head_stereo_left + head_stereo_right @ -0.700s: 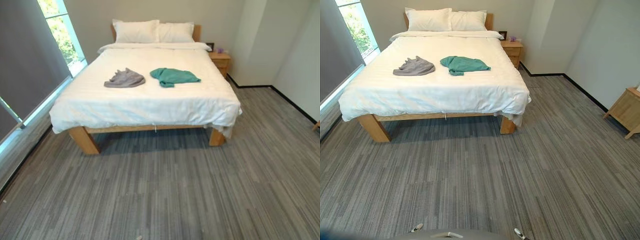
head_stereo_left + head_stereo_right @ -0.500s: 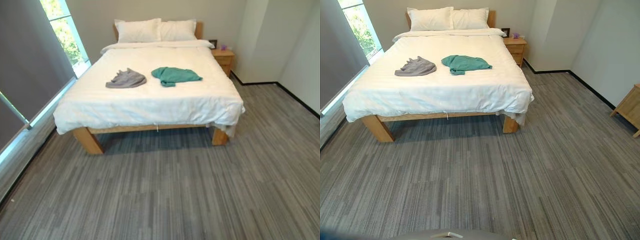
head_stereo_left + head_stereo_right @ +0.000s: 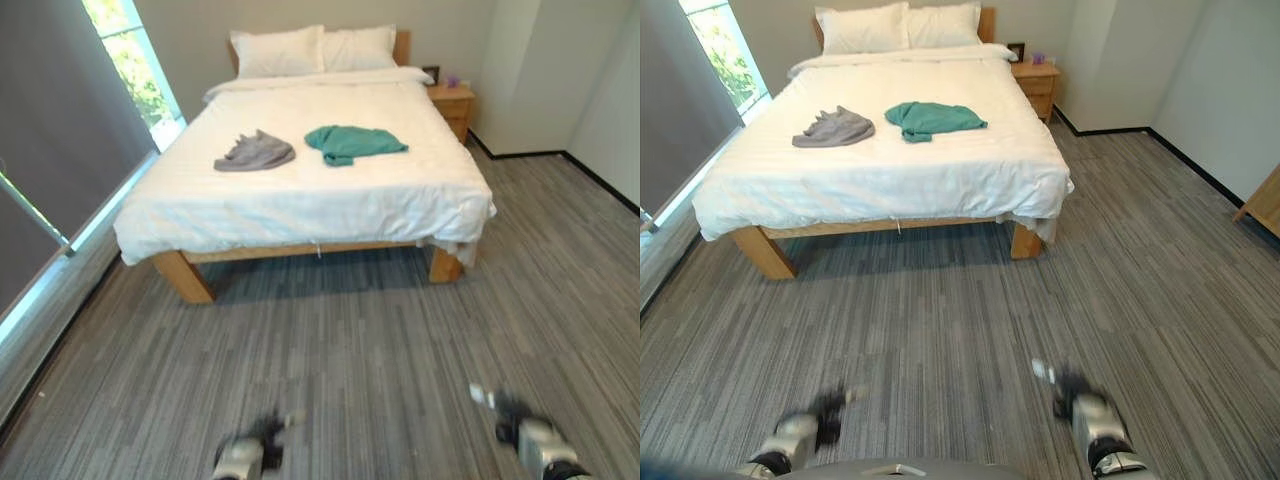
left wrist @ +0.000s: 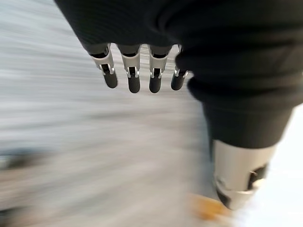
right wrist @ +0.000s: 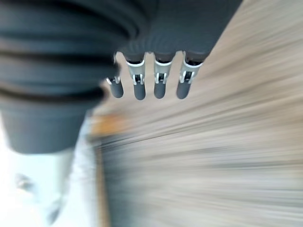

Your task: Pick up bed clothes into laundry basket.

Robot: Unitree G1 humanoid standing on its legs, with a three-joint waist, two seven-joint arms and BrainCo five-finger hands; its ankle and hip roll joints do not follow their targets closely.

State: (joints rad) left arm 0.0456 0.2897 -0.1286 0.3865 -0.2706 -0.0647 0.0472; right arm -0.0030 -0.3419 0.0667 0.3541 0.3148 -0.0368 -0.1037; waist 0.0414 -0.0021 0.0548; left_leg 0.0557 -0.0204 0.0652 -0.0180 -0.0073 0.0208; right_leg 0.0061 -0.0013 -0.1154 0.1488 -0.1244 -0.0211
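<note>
both hands low over floor, well short of bed (image 3: 300, 190): left hand (image 4: 137, 71) and right hand (image 5: 151, 75) empty, fingers straight.

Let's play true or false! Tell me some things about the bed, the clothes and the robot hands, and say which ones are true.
1. A grey garment and a green garment lie on the bed. True.
2. The green garment is on the floor. False: it lies on the bed, beside the grey one.
3. The left robot hand holds cloth. False: its fingers are straight and hold nothing.
4. The right robot hand holds nothing. True.
5. Two pillows sit at the head of the bed. True.
</note>
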